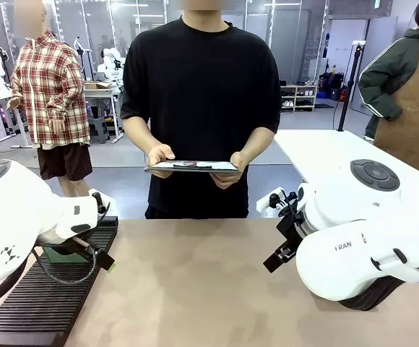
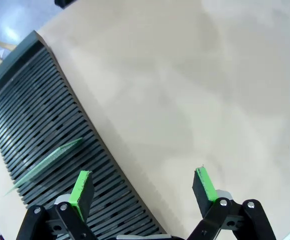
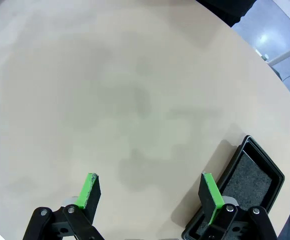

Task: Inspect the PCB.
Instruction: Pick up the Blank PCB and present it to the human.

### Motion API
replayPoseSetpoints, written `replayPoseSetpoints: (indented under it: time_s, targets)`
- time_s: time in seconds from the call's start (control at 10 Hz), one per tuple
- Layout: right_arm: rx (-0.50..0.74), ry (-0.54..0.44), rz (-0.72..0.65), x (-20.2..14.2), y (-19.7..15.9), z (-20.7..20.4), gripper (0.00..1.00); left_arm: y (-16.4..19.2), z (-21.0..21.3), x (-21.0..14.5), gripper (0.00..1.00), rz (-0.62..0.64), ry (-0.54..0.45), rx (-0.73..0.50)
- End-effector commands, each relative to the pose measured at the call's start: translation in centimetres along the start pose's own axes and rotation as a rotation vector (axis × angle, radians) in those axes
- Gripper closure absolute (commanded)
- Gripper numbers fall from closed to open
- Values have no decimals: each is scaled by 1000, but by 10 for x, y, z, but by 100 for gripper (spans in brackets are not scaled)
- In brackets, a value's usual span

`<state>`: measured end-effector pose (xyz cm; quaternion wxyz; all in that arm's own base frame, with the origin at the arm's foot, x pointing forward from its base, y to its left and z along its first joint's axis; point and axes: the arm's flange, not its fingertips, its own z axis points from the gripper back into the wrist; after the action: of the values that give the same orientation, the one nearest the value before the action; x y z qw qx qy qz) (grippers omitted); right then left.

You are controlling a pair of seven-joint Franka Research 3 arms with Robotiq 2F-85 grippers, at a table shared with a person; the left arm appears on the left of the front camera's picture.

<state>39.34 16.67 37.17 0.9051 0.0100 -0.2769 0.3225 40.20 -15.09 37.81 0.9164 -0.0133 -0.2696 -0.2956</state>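
**Front view.** A person (image 1: 202, 108) stands at the far side of the tabletop (image 1: 195, 289), beyond the black slotted rack (image 1: 43, 303), holding a white clipboard (image 1: 195, 166) in both hands.

**Left wrist view.** The left end effector (image 2: 143, 190) hangs with jaws wide apart and holds nothing. One finger is above the rack's edge and the other is above bare tabletop beside the rack. The PCB (image 2: 47, 162) stands edgewise and tilted in a rack slot, near the finger over the rack. Pickup appears not yet begun. The next move likely calls for centring over the board's upper edge and turning the jaws across its thin faces. The slot ribs on either side probably leave little finger room.

**Right wrist view.** The right end effector (image 3: 150, 192) is equally open and empty. A black shallow tray (image 3: 255, 182) lies beside one finger, well apart from the rack.
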Motion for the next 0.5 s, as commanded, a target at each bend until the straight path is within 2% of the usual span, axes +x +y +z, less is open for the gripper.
replayPoseSetpoints:
  time_s: [0.0,0.2,0.4]
  targets:
    - [86,28,-17,10,-12,21,0,10,36,23,0,-88,51,-31]
    - [217,29,-81,17,-39,56,0,31,66,35,0,-84,121,-202]
    - [392,28,-125,13,-59,102,0,55,103,35,0,-31,106,-399]
